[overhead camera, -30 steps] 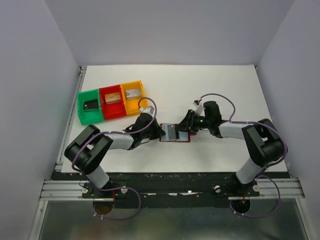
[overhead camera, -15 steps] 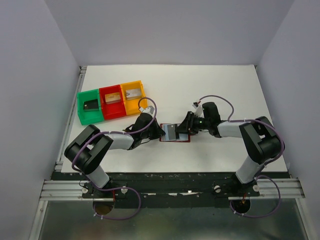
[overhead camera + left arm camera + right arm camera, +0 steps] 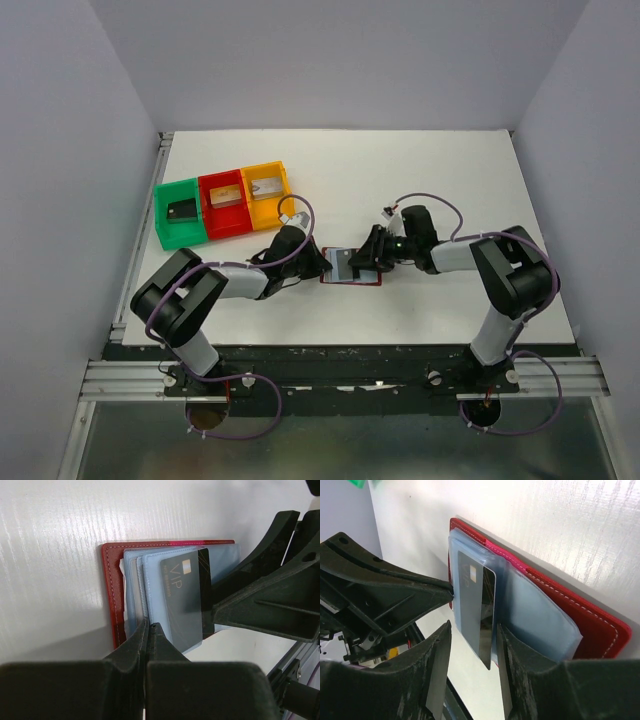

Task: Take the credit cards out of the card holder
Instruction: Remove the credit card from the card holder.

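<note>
The left gripper (image 3: 148,625) was clenched on a pocket edge of the card holder (image 3: 111,580); the right gripper (image 3: 472,627) stood released, straddling the black card (image 3: 184,597).

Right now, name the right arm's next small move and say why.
Probably close the right gripper on the black card: its open jaws straddle the card's protruding edge, while the shut left gripper pinches a blue pocket of the card holder.

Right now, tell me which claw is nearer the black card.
Right. The right claw straddles the black card at its free edge, jaws open; the left claw, shut, sits at the blue pocket beside it.
</note>
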